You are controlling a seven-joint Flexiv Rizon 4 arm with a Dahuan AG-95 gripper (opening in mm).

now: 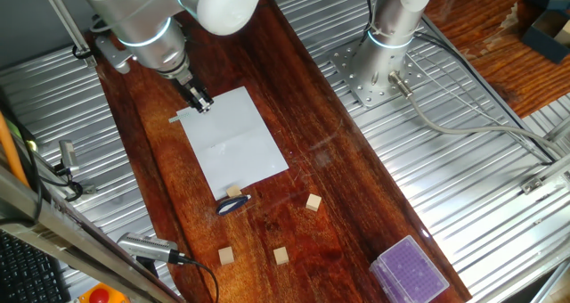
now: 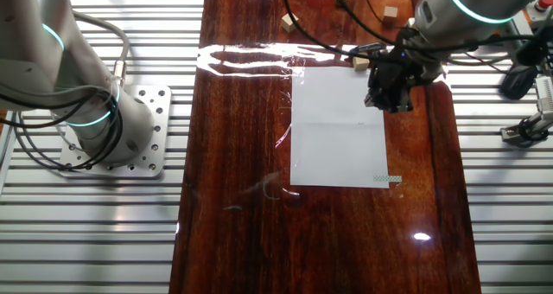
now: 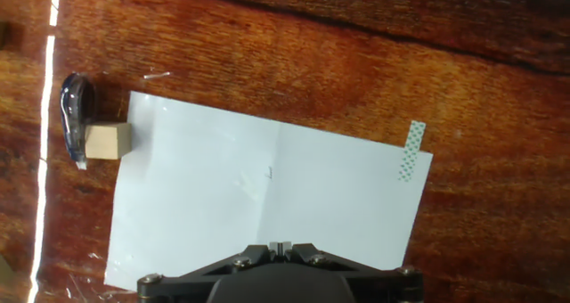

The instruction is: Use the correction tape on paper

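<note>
The white paper [image 1: 233, 143] lies on the dark wooden table, also in the other fixed view [image 2: 337, 143] and the hand view [image 3: 267, 196]. The dark blue correction tape [image 1: 233, 205] lies on the wood just off the paper's near short edge, against a tan cube [image 1: 233, 192]. In the hand view the tape [image 3: 73, 116] is at the far left beside that cube [image 3: 109, 141]. My gripper [image 1: 200, 102] hangs high above about the middle of the paper's length, with its jaws together and nothing between them [image 3: 280, 246]. In the other fixed view the gripper [image 2: 389, 99] is over the paper's right edge.
A green strip of sticky tape [image 3: 411, 150] holds one paper corner. Three more tan cubes [image 1: 313, 202] [image 1: 280, 255] [image 1: 226, 256] lie beyond the correction tape. A purple-topped clear box [image 1: 408, 272] stands at the table's near right end. A second arm's base [image 1: 383, 45] is at the side.
</note>
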